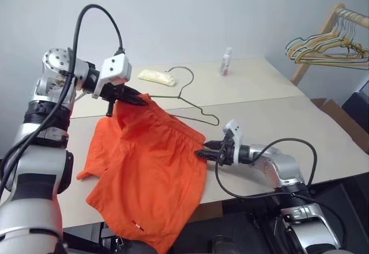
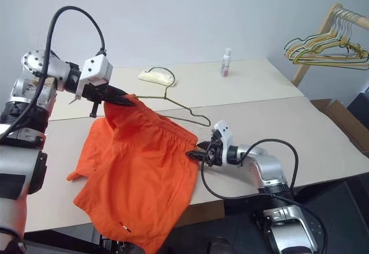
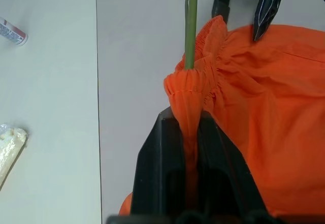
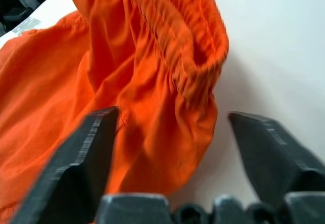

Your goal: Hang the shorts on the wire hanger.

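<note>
Table [image 1: 323, 127], shorts [image 1: 150, 173] bunched against wire hanger [image 1: 193, 101]

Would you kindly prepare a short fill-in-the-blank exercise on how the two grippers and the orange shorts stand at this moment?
1. The left gripper is shut on the gathered ____ of the bright orange fabric shorts.
2. The right gripper, at the shorts' edge, has its fingers ____.
3. The thin grey metal wire hanger lies on the ____.
4. A small white bottle stands ____ on the pale table.

Missing words: waistband; open; table; upright
</note>
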`<action>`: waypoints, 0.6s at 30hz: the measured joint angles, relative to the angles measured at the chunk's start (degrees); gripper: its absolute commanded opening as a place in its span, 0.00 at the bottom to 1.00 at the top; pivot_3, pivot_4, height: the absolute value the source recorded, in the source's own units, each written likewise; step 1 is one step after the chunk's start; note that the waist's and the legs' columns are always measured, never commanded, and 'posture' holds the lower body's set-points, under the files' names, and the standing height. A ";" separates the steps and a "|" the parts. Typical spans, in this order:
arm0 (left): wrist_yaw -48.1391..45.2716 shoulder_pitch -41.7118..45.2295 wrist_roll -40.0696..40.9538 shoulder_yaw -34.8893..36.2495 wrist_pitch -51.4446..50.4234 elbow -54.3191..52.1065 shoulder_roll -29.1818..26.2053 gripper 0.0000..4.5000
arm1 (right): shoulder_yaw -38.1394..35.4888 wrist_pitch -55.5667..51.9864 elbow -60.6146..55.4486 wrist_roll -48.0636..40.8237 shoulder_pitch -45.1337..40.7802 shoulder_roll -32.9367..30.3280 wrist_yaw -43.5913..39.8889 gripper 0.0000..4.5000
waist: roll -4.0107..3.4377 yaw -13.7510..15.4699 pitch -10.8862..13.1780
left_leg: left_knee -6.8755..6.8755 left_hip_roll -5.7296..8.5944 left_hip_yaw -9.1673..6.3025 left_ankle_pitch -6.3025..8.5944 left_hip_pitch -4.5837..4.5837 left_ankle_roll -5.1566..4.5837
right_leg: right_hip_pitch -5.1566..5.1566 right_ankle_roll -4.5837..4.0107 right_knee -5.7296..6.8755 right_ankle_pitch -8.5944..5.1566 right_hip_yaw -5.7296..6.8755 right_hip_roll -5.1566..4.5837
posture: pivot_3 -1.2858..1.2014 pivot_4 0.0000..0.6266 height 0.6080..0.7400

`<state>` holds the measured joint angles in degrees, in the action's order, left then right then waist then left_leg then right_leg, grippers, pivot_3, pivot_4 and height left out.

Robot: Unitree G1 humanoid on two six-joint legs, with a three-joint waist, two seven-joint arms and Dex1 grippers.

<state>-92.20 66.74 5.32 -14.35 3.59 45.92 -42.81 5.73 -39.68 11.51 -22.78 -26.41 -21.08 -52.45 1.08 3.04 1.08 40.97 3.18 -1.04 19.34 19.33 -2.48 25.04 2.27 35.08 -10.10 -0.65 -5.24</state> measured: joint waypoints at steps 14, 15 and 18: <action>-0.10 -4.60 5.27 1.68 2.53 -0.23 -3.08 0.00 | -0.62 -1.98 4.11 -1.02 -3.21 -1.61 -1.43 0.00 | 0.00 -0.05 0.00 | 0.01 -0.01 -0.01 -0.02 0.00 0.03 | 0.05 0.00 0.10 0.00 -0.03 -0.01 | 0.61 0.00 1.00; -0.10 -4.81 6.01 1.45 2.82 -0.23 -3.39 0.00 | -1.09 -1.98 4.39 -1.05 -3.60 -2.23 -1.86 0.00 | 0.00 -0.01 0.00 | 0.02 -0.01 -0.01 -0.02 0.00 0.03 | 0.05 0.00 0.10 0.00 -0.02 -0.01 | 0.61 0.00 1.00; -0.10 -4.83 10.30 -1.91 3.86 -1.84 -5.88 0.00 | -2.07 -1.52 5.85 -1.41 -5.72 -5.92 -5.63 0.00 | 0.01 0.45 0.01 | 0.02 0.00 -0.01 0.01 0.01 -0.02 | 0.04 0.00 0.08 0.00 -0.02 -0.02 | 0.61 0.00 1.00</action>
<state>-92.30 61.90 15.62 -16.26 7.45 44.08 -48.69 3.66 -41.20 17.36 -24.19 -32.14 -27.01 -58.08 1.09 3.49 1.08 40.99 3.18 -1.05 19.35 19.34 -2.50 25.08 2.27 35.16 -10.10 -0.68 -5.26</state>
